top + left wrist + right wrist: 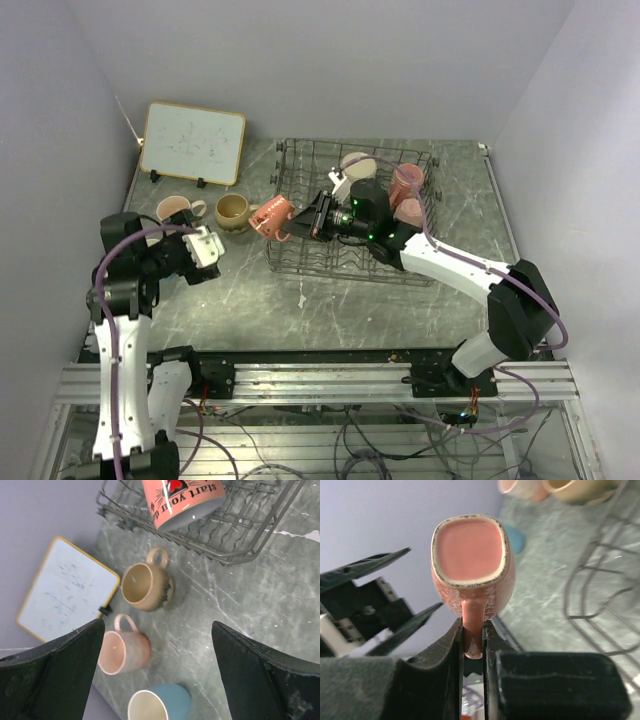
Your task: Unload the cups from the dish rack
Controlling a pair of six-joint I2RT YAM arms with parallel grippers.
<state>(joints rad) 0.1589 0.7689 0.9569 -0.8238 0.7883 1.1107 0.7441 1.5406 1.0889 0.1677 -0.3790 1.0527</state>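
My right gripper [303,220] is shut on the handle of a salmon mug [272,217] and holds it in the air over the left edge of the dish rack [350,264]. In the right wrist view the fingers [452,645] pinch the handle, with the mug's base [470,550] facing the camera. The left wrist view shows the mug [180,500] with dark lettering above the rack [240,555]. My left gripper [207,250] is open and empty [158,625], left of the rack. Three mugs stay in the rack: cream [358,165], pink [407,180], pink [410,212].
On the table left of the rack stand a pink mug [178,210] [125,652], a tan mug [232,211] [145,585] and a blue mug [162,705]. A wood-framed whiteboard [192,143] leans at the back left.
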